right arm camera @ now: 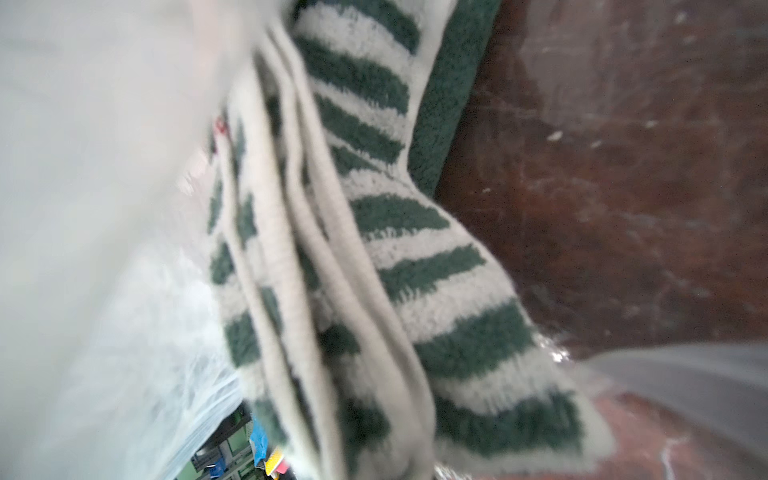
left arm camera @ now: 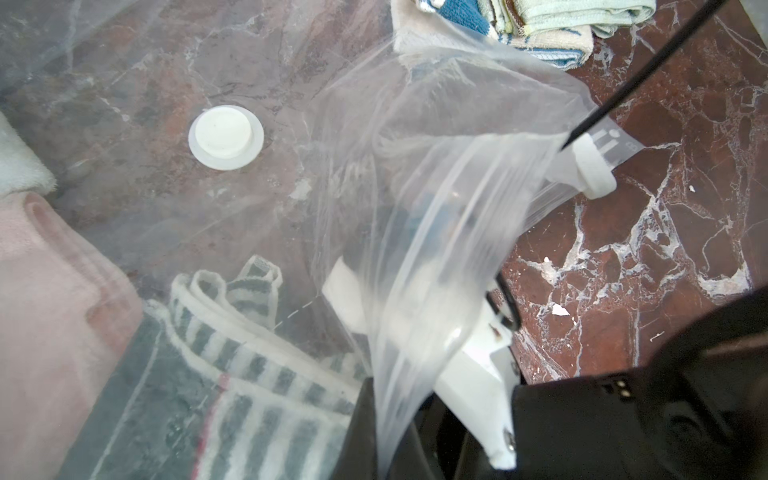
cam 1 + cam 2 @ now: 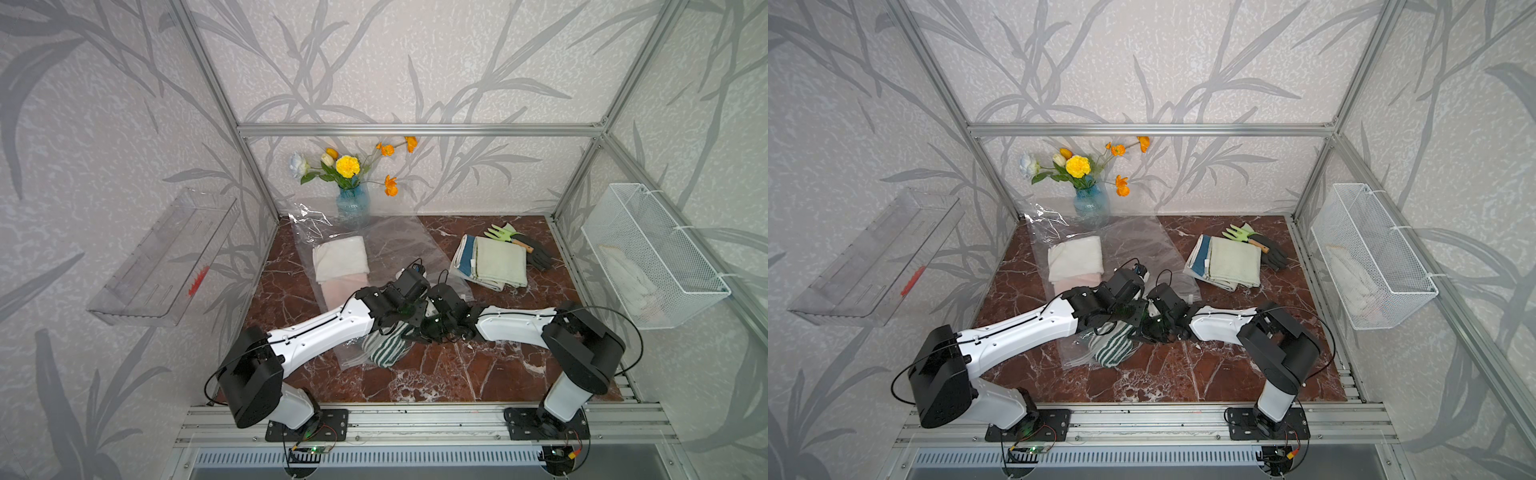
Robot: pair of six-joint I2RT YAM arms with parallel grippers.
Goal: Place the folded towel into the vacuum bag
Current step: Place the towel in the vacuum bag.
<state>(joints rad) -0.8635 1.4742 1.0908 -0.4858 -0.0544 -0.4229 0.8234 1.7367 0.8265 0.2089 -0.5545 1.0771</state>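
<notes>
Green-striped towel [image 3: 384, 348] partly inside vacuum bag [image 3: 395, 245]

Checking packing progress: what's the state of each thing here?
vacuum bag: mouth open, lifted.
left gripper: shut on bag.
right gripper: shut, by striped towel.
striped towel: folded, partly in bag.
white towel: folded, inside bag.
valve cap: on.
slider clip: at zip's end.

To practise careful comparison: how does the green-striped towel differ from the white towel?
The green-striped towel is striped and rumpled; the white towel is plain and lies flat. The white towel sits deep in the vacuum bag; the green-striped towel is at its mouth, partly out. Both are folded terry.
</notes>
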